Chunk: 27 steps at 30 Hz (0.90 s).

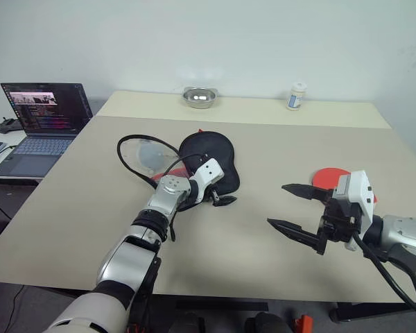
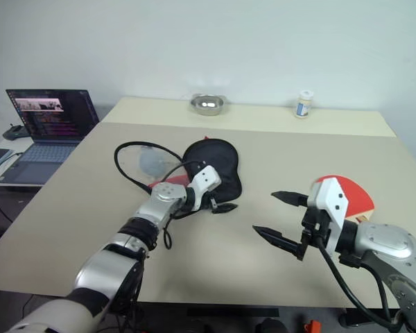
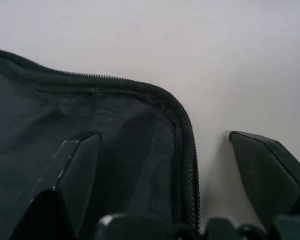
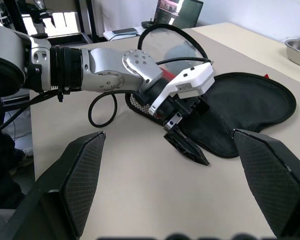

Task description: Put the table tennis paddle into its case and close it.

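The soft black case, woven fabric edged by a toothed zip, lies mid-table with the left gripper straddling its rim, jaws apart. To the case's right, the round red-rubber paddle lies flat behind the right gripper, whose jaws gape, holding nothing. Beyond the case stand a steel bowl and a small white bottle.

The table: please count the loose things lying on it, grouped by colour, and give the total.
Black: 1, the case, lying open under the left gripper.
Red: 1, the table tennis paddle, behind the right gripper.
Silver: 1, the metal bowl.
White: 1, the small bottle.
Total: 4
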Each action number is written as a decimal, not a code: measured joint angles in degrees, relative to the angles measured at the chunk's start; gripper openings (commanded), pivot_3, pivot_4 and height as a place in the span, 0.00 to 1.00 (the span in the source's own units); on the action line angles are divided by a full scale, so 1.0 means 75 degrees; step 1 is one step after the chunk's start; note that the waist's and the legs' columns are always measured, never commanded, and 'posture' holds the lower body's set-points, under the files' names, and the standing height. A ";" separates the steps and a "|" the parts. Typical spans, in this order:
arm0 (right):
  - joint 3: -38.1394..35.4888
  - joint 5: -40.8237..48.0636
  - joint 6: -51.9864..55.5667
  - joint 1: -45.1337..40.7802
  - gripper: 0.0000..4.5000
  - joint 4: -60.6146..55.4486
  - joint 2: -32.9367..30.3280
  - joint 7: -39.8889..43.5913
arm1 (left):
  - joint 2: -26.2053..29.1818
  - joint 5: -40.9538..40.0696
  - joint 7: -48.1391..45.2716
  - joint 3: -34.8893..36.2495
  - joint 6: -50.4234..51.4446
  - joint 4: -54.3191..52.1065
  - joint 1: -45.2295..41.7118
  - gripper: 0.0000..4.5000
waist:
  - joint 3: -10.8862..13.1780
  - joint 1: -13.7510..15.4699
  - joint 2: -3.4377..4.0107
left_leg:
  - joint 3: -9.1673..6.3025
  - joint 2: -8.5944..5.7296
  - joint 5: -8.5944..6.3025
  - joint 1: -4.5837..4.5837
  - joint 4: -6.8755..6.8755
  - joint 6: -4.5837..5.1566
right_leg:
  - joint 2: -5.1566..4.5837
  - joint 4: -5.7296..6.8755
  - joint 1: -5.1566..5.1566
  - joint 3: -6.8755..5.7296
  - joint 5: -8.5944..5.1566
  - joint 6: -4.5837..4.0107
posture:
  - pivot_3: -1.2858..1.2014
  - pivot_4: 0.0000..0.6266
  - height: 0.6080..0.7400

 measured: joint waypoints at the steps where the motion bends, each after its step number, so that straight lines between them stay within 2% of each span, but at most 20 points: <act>1: 0.0000 -0.0017 -0.0017 0.0012 1.00 0.0008 0.0016 -0.0022 | -0.0040 0.0001 -0.0042 0.0030 0.0005 0.0037 0.0000 0.72 | 0.0000 0.0000 0.0000 | 0.0000 0.0000 0.0000 0.0000 0.0001 0.0000 | 0.0000 0.0001 0.0000 0.0000 0.0000 0.0000 | 0.52 0.24 1.00; 9: -0.0043 -0.0169 -0.0177 0.0052 1.00 0.0156 0.0020 -0.0020 | -0.0175 0.0045 -0.0090 0.0080 -0.0044 0.0149 0.0000 0.07 | 0.0000 -0.0001 0.0000 | -0.0002 0.0003 0.0001 0.0003 0.0009 0.0000 | -0.0001 0.0011 0.0001 -0.0001 0.0001 -0.0001 | 0.52 0.24 1.00; 10: -0.0068 -0.0195 -0.0179 0.0054 1.00 0.0157 0.0019 -0.0016 | -0.0173 0.0045 -0.0081 0.0101 -0.0064 0.0169 -0.0001 0.01 | 0.0000 -0.0002 0.0000 | -0.0002 0.0003 0.0001 0.0003 0.0008 0.0000 | 0.0000 0.0010 0.0001 -0.0001 0.0002 -0.0001 | 0.52 0.24 1.00; 16: -0.0232 -0.0189 -0.0166 0.0050 1.00 0.0159 -0.0027 -0.0016 | -0.0186 0.0046 -0.0304 0.0127 -0.0260 0.0229 0.0013 0.01 | -0.0001 -0.0002 0.0001 | -0.0001 0.0000 0.0001 0.0003 0.0007 0.0000 | -0.0001 0.0009 0.0001 -0.0001 0.0003 -0.0003 | 0.52 0.24 1.00; 27: -0.1012 0.0420 0.0180 0.0474 1.00 0.0071 -0.0627 0.0133 | 0.0173 -0.0007 -0.3183 -0.0648 -0.1048 -0.1281 0.0845 0.01 | -0.0003 0.0032 0.0004 | -0.0003 -0.0001 0.0000 -0.0001 0.0006 0.0000 | -0.0004 0.0003 0.0003 -0.0001 0.0005 -0.0009 | 0.52 0.24 1.00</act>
